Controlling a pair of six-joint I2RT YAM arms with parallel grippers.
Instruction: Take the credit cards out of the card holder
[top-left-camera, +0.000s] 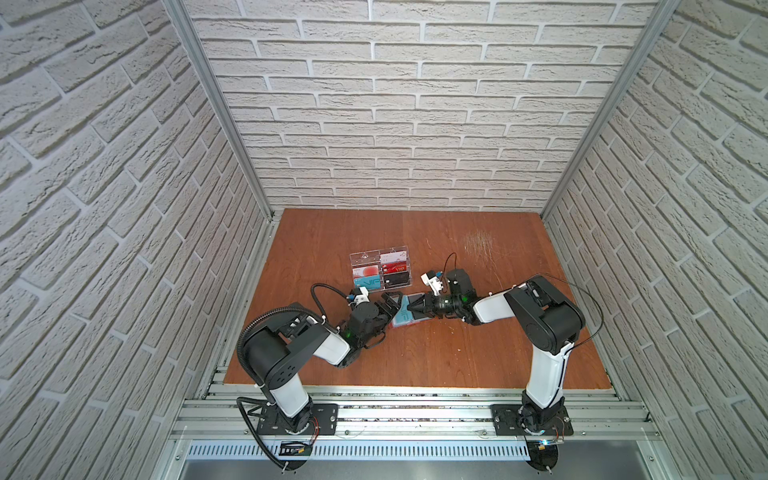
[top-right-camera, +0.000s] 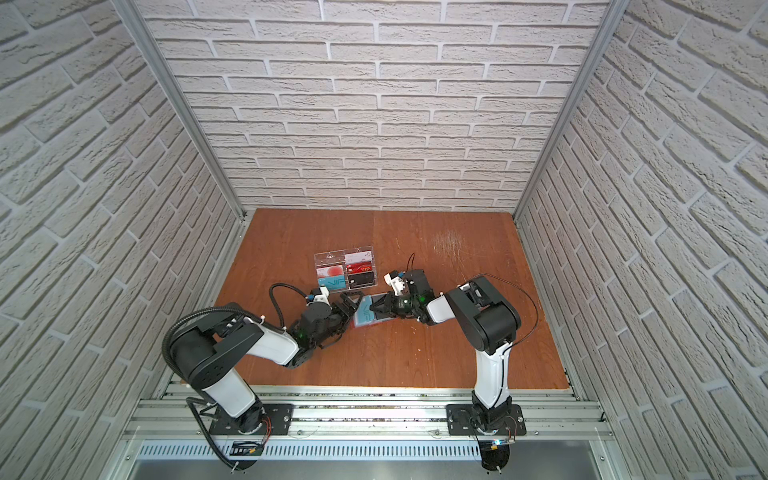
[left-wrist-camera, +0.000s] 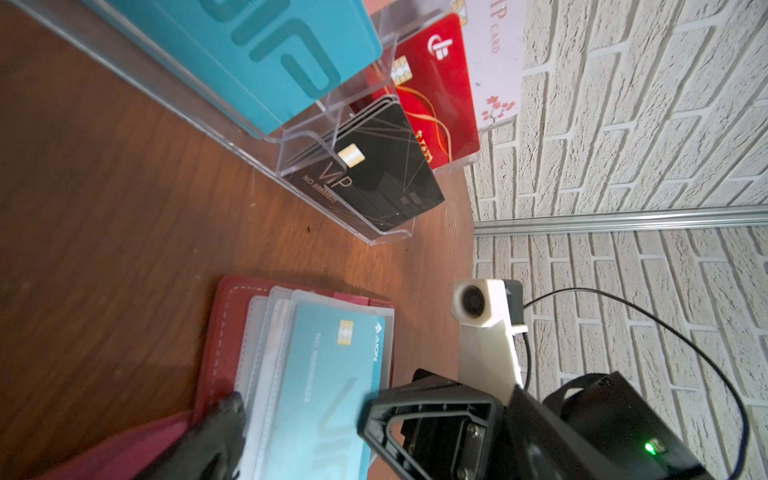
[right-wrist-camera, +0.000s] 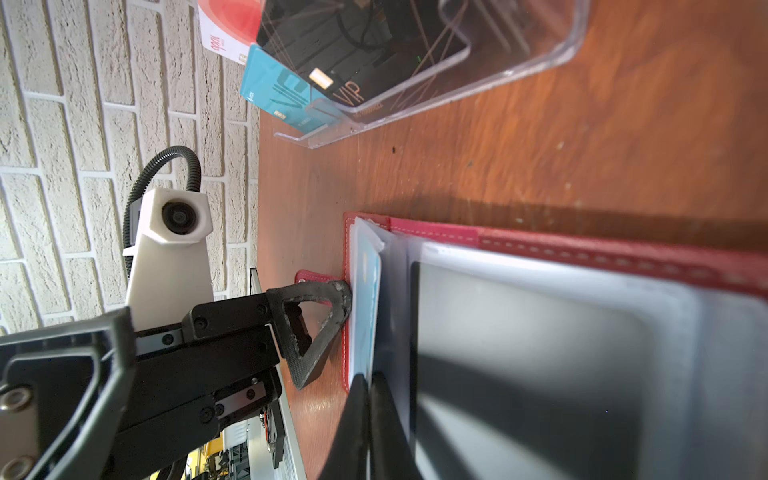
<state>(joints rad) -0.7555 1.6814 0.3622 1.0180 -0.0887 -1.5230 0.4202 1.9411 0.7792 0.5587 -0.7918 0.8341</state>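
Red card holder (left-wrist-camera: 226, 328) lies open on the wood table (top-left-camera: 457, 353), mid-table between your two arms and just in front of the clear tray (top-left-camera: 360, 254), not touching it. Your right gripper (right-wrist-camera: 368, 399) is pinched together on the edge of the plastic sleeve (left-wrist-camera: 332, 305) that carries the teal card (left-wrist-camera: 332, 374). Can't tell whether that sleeve is lifted off the page. Your left gripper (top-left-camera: 390, 307) is spread wide and grips nothing. One of its fingers (right-wrist-camera: 332, 299) touches the holder's outer edge by the strap tab (right-wrist-camera: 309, 276), on the teal card's side. A dark card (right-wrist-camera: 540, 353) sits fully inside the sleeve on the other page, under glare, print unreadable. The tray holds upright cards: teal, red, black, white.
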